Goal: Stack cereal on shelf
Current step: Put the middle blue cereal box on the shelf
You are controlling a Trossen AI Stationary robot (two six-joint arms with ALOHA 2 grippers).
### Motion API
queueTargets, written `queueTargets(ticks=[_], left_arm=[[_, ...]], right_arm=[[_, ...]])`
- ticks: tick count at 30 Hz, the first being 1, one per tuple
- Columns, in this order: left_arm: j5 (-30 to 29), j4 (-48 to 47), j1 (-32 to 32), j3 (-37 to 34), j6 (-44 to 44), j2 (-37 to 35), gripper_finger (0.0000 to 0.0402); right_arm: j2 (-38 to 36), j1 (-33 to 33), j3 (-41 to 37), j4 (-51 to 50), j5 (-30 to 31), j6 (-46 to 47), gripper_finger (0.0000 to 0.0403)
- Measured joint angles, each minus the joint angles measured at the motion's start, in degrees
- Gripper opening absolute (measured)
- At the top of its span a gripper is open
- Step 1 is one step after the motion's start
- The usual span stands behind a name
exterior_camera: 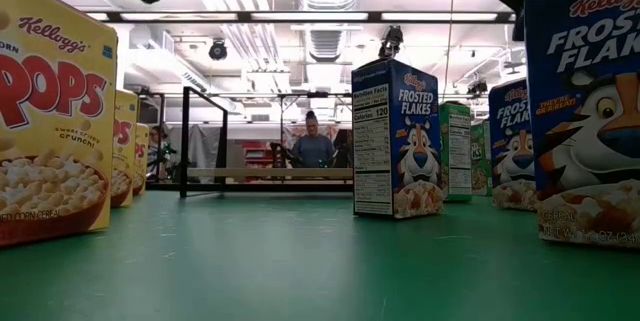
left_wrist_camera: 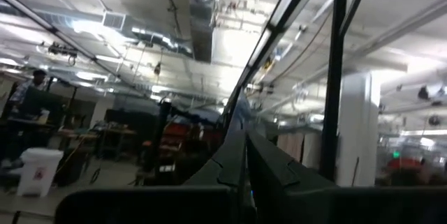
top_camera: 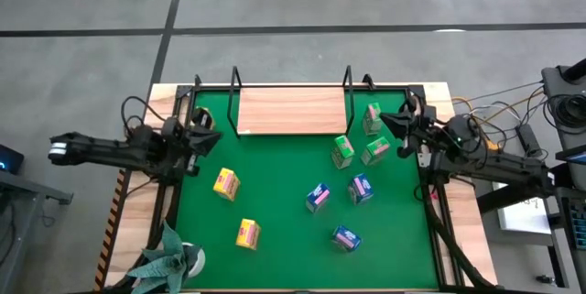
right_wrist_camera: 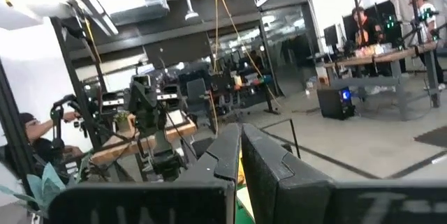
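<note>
Small cereal boxes stand scattered on the green mat (top_camera: 275, 239): yellow ones (top_camera: 226, 183) (top_camera: 247, 234) on the left, blue ones (top_camera: 318, 197) (top_camera: 360, 188) (top_camera: 345, 237) in the middle right, green ones (top_camera: 373, 118) (top_camera: 342, 150) (top_camera: 376, 152) beside the shelf. The wooden shelf (top_camera: 291, 111) lies at the mat's far edge with nothing on it. My left gripper (top_camera: 207, 138) is shut and raised over the mat's left edge. My right gripper (top_camera: 392, 124) is shut and raised at the right edge, close to the green boxes. The left points somewhat upward into the room, the right about level, and both hold nothing.
Black wire uprights (top_camera: 236, 79) (top_camera: 348, 79) stand at the shelf's ends. A potted plant (top_camera: 169, 262) sits at the near left corner. Cables and gear (top_camera: 513, 134) lie off the right side. A person (exterior_camera: 313, 143) sits in the room behind the table.
</note>
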Motion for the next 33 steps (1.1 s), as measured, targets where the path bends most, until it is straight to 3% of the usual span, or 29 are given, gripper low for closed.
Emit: queueTargets(ticks=[14,25,33], left_arm=[[-0.06,-30.31,0.0,12.16,9.83,0.17,0.0],[-0.15,-31.22,0.0,8.76,13.02,1.7,0.0],[-0.24,-30.61,0.0,9.08,16.0,5.17,0.0]], right_arm=[[21.63,-0.02,26.04,-30.67,0.13,-0.04,0.0009],[35.59,0.19,40.67,-49.89,0.0,0.77,0.0009],[41.66,4.53,48.72,-59.78,0.12,3.13,0.0009]])
